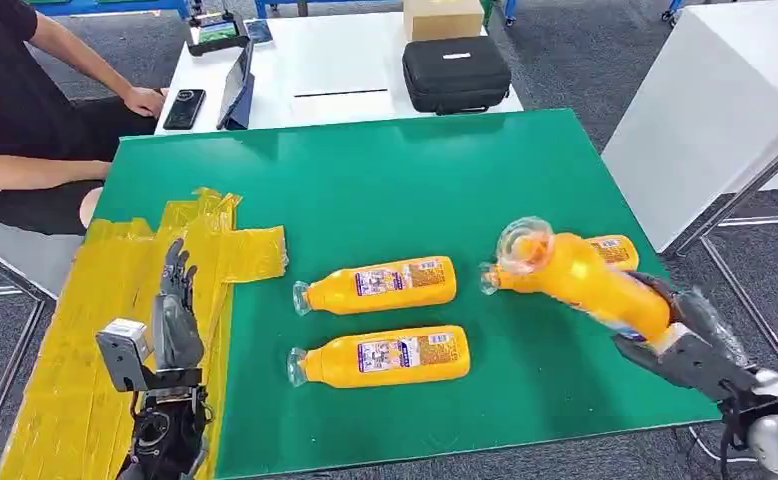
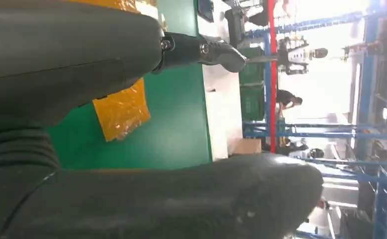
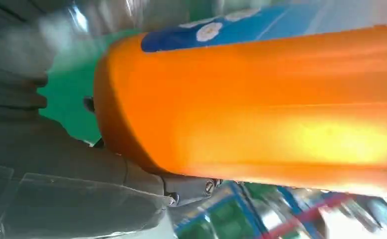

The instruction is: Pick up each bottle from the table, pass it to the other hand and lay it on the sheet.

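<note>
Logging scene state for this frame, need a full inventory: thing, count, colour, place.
held bottle: 1, orange with clear cap, lifted over the right side of the mat in the right hand
lying bottles: 3, orange, on the mat: two mid-mat, upper and lower; one partly hidden behind the held bottle
sheet: 1, yellow, crinkled, left part of the mat
mat: 1, green, covers the near table
white table: 1, behind the mat
case: 1, black, on the white table
cardboard box: 1, brown, behind the case
phone: 1, black, white table's left edge
person: 1, black shirt, seated far left
left hand: over the sheet, holds nothing
right hand: grips the held bottle's base
</note>
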Action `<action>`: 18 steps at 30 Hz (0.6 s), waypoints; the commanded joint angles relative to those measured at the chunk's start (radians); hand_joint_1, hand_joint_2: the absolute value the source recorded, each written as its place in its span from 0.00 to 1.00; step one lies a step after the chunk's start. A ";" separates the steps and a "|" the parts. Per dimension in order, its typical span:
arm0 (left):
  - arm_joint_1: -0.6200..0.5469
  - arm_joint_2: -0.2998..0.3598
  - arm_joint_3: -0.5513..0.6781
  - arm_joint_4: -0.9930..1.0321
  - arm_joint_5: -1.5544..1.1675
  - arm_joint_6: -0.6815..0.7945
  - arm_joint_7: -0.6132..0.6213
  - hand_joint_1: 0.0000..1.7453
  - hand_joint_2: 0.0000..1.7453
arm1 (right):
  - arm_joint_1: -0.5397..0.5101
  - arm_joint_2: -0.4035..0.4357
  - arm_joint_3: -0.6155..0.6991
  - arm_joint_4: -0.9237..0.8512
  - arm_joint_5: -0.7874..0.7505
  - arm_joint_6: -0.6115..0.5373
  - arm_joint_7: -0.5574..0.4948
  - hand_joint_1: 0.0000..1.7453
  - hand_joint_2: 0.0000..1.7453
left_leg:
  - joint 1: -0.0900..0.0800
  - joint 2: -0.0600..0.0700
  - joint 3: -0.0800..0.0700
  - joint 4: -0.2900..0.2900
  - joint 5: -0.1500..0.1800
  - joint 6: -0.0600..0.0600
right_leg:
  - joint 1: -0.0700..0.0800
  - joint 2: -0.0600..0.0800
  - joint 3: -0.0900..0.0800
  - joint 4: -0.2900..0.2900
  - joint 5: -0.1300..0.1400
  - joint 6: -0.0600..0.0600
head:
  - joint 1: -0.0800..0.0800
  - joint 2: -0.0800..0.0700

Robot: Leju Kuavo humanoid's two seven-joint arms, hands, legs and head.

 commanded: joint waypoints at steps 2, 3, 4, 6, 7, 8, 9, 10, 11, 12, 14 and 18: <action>0.012 0.011 0.029 -0.008 0.001 0.002 0.002 0.00 1.00 | 0.032 0.134 -0.108 -0.139 -0.001 0.004 -0.002 1.00 1.00 | 0.002 0.004 0.001 0.000 -0.001 -0.003 | 0.002 0.000 0.002 -0.001 0.000 -0.002 | 0.000 0.000; 0.018 0.008 0.032 -0.019 0.000 0.002 0.002 0.00 1.00 | 0.035 0.142 -0.109 -0.146 0.008 -0.003 -0.001 1.00 1.00 | 0.001 0.003 0.000 0.000 0.000 -0.002 | 0.001 0.001 0.001 -0.001 0.000 -0.001 | 0.000 0.000; 0.024 0.003 0.038 -0.034 0.002 0.001 0.003 0.00 1.00 | 0.033 0.151 -0.107 -0.150 0.011 -0.004 0.002 1.00 1.00 | 0.002 0.005 0.001 0.000 -0.001 -0.003 | 0.002 0.001 0.001 -0.001 0.000 -0.002 | 0.000 0.000; 0.027 -0.002 0.043 -0.047 0.007 -0.010 0.008 0.00 1.00 | 0.028 0.167 -0.099 -0.149 0.041 -0.013 0.023 1.00 1.00 | 0.002 0.005 0.001 0.000 -0.001 -0.003 | 0.002 0.002 0.001 -0.001 0.000 -0.002 | 0.000 0.000; 0.029 -0.002 0.043 -0.054 0.010 -0.018 0.013 0.00 1.00 | 0.022 0.183 -0.089 -0.144 0.044 -0.016 0.026 1.00 1.00 | 0.001 0.004 0.000 0.000 0.000 -0.002 | 0.001 0.001 0.000 -0.001 0.001 -0.001 | 0.000 0.000; 0.031 -0.002 0.044 -0.058 0.020 -0.031 0.019 0.00 1.00 | 0.013 0.207 -0.083 -0.137 0.039 -0.022 0.025 1.00 1.00 | 0.002 0.005 0.001 0.000 -0.001 -0.003 | 0.002 0.002 0.001 -0.001 0.000 -0.002 | 0.000 0.000; 0.032 -0.004 0.045 -0.060 0.029 -0.042 0.022 0.00 1.00 | 0.005 0.225 -0.073 -0.128 0.038 -0.030 0.021 1.00 1.00 | 0.002 0.007 0.002 0.000 -0.001 -0.004 | 0.003 0.003 0.002 -0.002 0.000 -0.002 | 0.000 0.000; 0.030 -0.006 0.043 -0.058 0.060 -0.075 0.029 0.00 1.00 | -0.007 0.241 -0.056 -0.112 0.035 -0.042 0.016 1.00 1.00 | 0.002 0.006 0.001 -0.001 -0.001 -0.003 | 0.002 0.002 0.001 -0.002 0.001 -0.002 | 0.000 0.000; 0.026 -0.009 0.040 -0.057 0.076 -0.092 0.031 0.00 1.00 | -0.027 0.254 -0.031 -0.090 0.037 -0.055 0.015 1.00 1.00 | 0.002 0.005 0.001 -0.001 0.000 -0.003 | 0.002 0.002 0.001 -0.002 0.001 -0.002 | 0.000 0.000; 0.016 -0.010 0.027 -0.050 0.104 -0.125 0.041 0.00 1.00 | -0.070 0.279 0.013 -0.044 0.044 -0.081 0.013 1.00 1.00 | 0.002 0.007 0.002 -0.001 -0.001 -0.003 | 0.003 0.004 0.002 -0.002 0.001 -0.002 | 0.000 0.000; 0.001 -0.016 0.008 -0.042 0.135 -0.144 0.050 0.00 1.00 | -0.148 0.307 0.109 0.050 0.082 -0.145 0.018 1.00 1.00 | 0.002 0.008 0.001 -0.001 0.000 -0.002 | 0.002 0.006 0.000 -0.002 0.002 -0.001 | 0.000 0.000; -0.071 -0.016 -0.058 -0.003 0.226 -0.165 0.096 0.00 1.00 | -0.376 0.413 0.336 0.339 0.067 -0.230 0.053 1.00 1.00 | 0.003 0.016 0.002 -0.001 0.000 -0.003 | 0.004 0.013 0.000 -0.003 0.005 -0.002 | 0.000 0.000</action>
